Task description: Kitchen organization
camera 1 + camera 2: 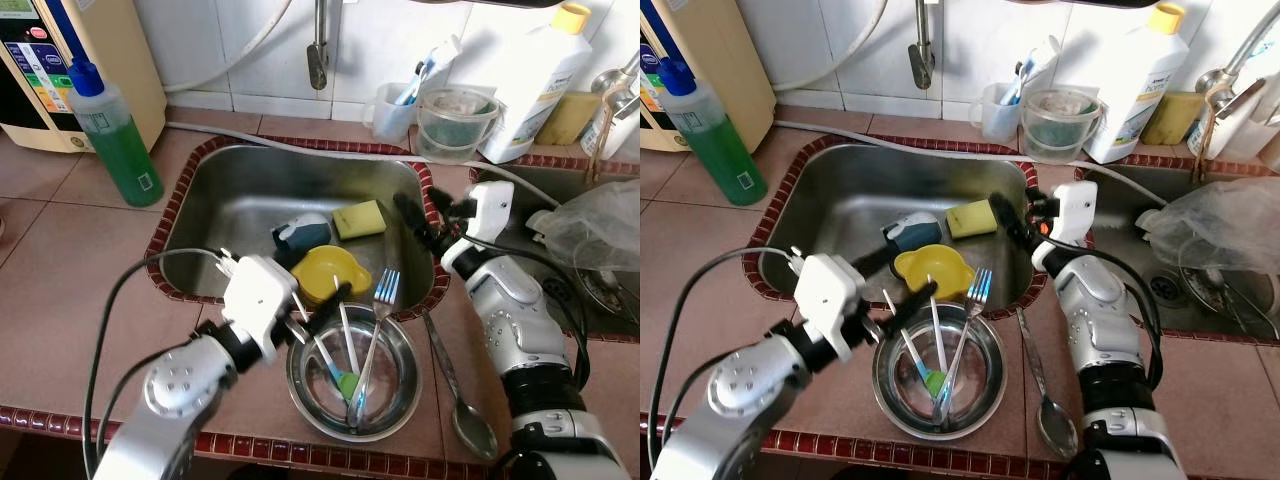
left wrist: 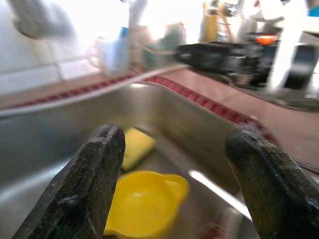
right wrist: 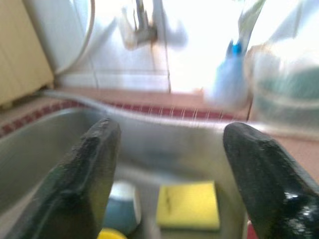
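2 grippers: both over the sink [image 1: 215,190], holding nothing.
Left gripper [image 1: 318,310]: at the sink's 6 o'clock rim, above the far edge of the steel bowl [image 1: 400,405]; jaws open, the yellow cup [image 2: 142,201] seen between them.
Right gripper [image 1: 415,225]: at the sink's 3 o'clock edge; jaws open, pointing across the basin toward the yellow sponge [image 3: 188,204].
Steel bowl: on the tiled surface [image 1: 60,270] at 6 o'clock of the sink; holds a fork [image 1: 380,300] and other utensils, one with a green tip.
Spoon [image 1: 462,405]: on the surface at 3 o'clock of the bowl.
Sink contents: yellow cup near the front wall, yellow sponge at 1 o'clock of it, a blue-grey object [image 1: 300,235] at 11 o'clock.
Green bottle [image 1: 112,135]: upright at 9 o'clock of the sink.
White bottle [image 1: 535,80]: at 1 o'clock, against the wall.
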Tool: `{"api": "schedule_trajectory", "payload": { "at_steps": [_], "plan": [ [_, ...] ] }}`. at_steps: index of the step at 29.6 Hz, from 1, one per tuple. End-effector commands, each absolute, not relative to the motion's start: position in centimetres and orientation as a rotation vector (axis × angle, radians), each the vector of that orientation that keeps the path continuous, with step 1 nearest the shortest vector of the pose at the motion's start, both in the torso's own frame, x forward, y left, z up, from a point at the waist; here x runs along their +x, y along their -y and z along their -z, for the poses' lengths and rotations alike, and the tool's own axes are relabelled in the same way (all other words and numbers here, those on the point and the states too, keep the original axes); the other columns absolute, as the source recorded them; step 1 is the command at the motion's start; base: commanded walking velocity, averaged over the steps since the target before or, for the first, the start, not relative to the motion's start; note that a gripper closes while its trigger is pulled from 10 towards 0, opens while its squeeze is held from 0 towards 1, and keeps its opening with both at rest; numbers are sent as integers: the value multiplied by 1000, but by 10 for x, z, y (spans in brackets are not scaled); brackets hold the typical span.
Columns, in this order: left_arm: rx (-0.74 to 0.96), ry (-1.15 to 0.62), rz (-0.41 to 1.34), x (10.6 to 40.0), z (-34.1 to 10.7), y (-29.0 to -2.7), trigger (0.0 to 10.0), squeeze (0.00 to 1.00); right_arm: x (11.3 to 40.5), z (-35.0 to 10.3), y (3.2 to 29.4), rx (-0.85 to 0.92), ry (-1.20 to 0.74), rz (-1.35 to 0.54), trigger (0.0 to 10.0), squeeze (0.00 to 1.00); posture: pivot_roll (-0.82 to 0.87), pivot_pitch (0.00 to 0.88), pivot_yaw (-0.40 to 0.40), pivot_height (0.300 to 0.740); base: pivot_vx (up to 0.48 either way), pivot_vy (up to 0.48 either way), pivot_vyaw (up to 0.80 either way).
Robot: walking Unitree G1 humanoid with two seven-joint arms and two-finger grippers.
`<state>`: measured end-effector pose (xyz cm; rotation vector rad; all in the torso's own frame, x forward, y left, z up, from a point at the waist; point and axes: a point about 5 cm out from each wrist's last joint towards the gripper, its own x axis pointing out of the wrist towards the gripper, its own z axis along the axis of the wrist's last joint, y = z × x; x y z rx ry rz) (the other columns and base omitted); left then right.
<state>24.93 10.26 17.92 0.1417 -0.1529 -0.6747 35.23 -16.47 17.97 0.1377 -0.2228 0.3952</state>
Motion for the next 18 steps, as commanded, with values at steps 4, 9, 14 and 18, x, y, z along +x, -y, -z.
{"api": "schedule_trajectory", "payload": {
  "at_steps": [4,9,14,18],
  "plan": [
    [170,184,549,273,-186,-123,10000,0,344,-189,171,143,309,-303,10000,1000,-59,106,-10,740,0,0,0],
    [177,191,402,294,-188,-140,10000,0,338,-200,173,143,386,-214,10000,1000,-65,77,-8,740,0,0,0],
    [136,189,294,306,-183,-146,10000,0,329,-204,168,73,437,-169,10000,1000,-78,58,-8,740,0,0,0],
    [92,177,240,310,-176,-146,10000,0,324,-197,162,24,438,-145,10000,1000,-84,32,-1,740,0,0,0]
  ]
}}
